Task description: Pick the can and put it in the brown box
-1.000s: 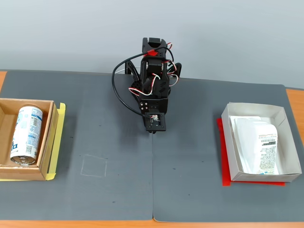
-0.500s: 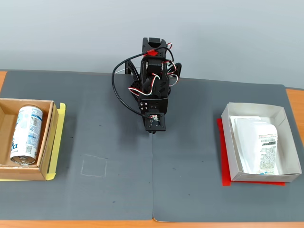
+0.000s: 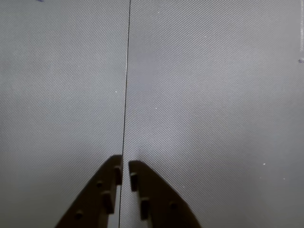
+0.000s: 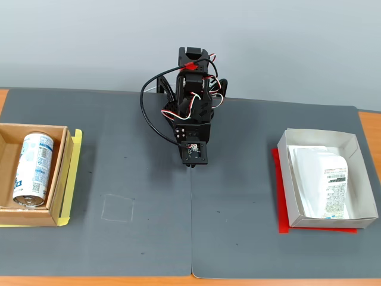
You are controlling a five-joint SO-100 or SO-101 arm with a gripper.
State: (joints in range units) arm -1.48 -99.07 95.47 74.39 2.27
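The can (image 4: 33, 170), slim and white with light-blue print, lies on its side inside the brown box (image 4: 63, 179) at the left edge of the fixed view. My gripper (image 4: 191, 165) is folded down at the middle back of the mat, far from the box. In the wrist view the gripper (image 3: 123, 169) is shut with nothing between its fingers (image 3: 152, 194), hovering over the bare dark mat right at the seam (image 3: 126, 85).
A white box (image 4: 363, 173) on a red sheet (image 4: 280, 220) holds a white packet with a barcode label (image 4: 324, 182) at the right. A yellow sheet (image 4: 72, 179) lies under the brown box. A faint square outline (image 4: 118, 208) marks the mat left of centre.
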